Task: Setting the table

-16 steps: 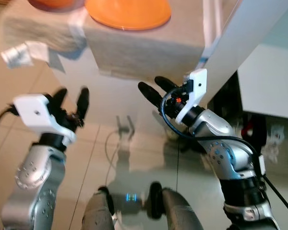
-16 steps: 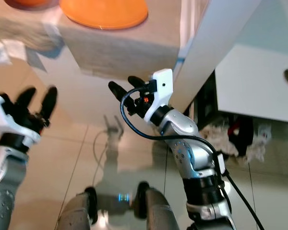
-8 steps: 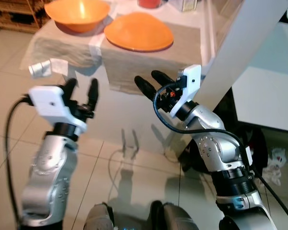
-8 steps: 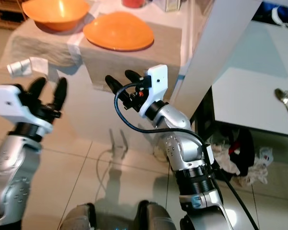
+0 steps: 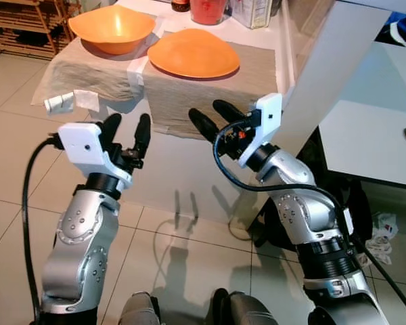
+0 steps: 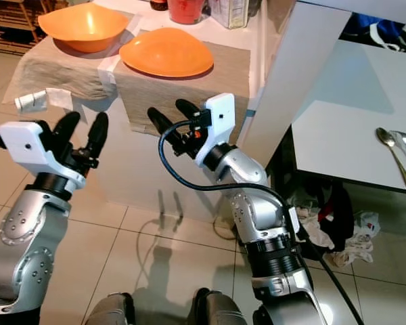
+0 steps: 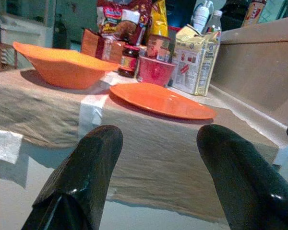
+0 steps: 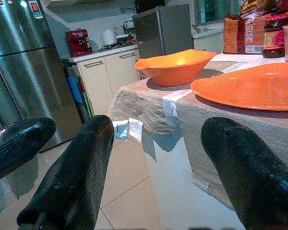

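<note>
No wording can be read with confidence anywhere. The carton (image 7: 198,59) at the back of the worktop (image 7: 149,139) carries printed panels and small lettering, too small and blurred to make out. The snack bags (image 7: 127,21) behind the dark jar (image 7: 129,61) show bright packaging graphics, but no legible brand. The jar's label and the small stickers at the top of the steel refrigerator (image 8: 19,72) cannot be read either.

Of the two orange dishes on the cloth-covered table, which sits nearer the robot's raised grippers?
The flat orange plate, at the table's near edge just beyond the right gripper. The deeper orange bowl sits farther back, toward the robot's left.
</note>
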Available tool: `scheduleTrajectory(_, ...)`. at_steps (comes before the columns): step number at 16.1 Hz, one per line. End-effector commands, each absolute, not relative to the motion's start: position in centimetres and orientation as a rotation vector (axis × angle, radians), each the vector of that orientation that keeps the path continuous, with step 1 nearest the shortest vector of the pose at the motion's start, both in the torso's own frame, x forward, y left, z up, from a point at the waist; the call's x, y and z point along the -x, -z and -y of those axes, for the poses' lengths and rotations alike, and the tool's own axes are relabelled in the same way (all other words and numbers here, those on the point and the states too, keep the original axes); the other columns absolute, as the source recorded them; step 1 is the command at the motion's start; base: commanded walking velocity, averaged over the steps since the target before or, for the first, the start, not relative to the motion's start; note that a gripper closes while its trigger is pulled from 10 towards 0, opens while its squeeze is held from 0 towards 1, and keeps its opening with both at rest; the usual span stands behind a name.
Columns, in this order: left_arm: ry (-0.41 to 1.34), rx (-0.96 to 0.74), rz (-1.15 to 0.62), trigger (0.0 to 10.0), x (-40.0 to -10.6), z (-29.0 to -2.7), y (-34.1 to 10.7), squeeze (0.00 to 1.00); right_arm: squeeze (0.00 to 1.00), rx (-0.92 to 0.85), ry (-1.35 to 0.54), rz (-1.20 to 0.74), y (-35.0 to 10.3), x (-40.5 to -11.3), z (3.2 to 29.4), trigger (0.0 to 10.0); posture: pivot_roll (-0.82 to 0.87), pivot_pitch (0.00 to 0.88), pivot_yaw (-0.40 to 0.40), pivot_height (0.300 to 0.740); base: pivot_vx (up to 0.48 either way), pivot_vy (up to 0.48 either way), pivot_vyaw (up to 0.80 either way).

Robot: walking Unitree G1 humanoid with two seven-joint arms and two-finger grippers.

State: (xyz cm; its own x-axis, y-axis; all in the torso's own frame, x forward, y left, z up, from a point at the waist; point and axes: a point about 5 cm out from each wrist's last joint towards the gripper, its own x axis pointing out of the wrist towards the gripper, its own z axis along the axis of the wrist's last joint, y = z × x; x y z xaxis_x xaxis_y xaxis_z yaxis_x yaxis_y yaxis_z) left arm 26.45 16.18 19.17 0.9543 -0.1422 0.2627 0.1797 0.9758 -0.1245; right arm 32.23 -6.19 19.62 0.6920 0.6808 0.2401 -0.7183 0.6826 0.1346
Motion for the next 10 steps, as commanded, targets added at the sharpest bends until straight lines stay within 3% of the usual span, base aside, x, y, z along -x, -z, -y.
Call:
scheduleTrajectory(1,0.183,0.167,0.24,10.0,-26.5,-15.9,-18.6,0.0,0.0,-0.215,-0.786,0.164,-18.9,-32.2,6.3,10.0,-0.03,0.081,-0.041,0.74,0.0,0.0,0.0)
scheduleTrajectory(4,0.181,0.204,0.139,10.0,-27.2,-16.4,-14.9,0.0,0.0,-0.203,-0.742,0.078,-15.9,-33.0,6.6,10.0,-0.03,0.02,-0.043,0.74,0.0,0.0,0.0)
scheduleTrajectory(5,0.138,0.208,0.024,10.0,-27.2,-17.0,-11.4,0.0,0.0,-0.157,-0.674,-0.026,-12.8,-33.2,7.5,10.0,-0.03,0.001,-0.046,0.74,0.0,0.0,0.0)
scheduleTrajectory(10,0.137,0.235,-0.022,10.0,-26.2,-16.1,-9.3,0.0,0.0,-0.13,-0.626,-0.131,-9.1,-32.2,8.6,10.0,-0.02,0.005,-0.051,0.74,0.0,0.0,0.0)
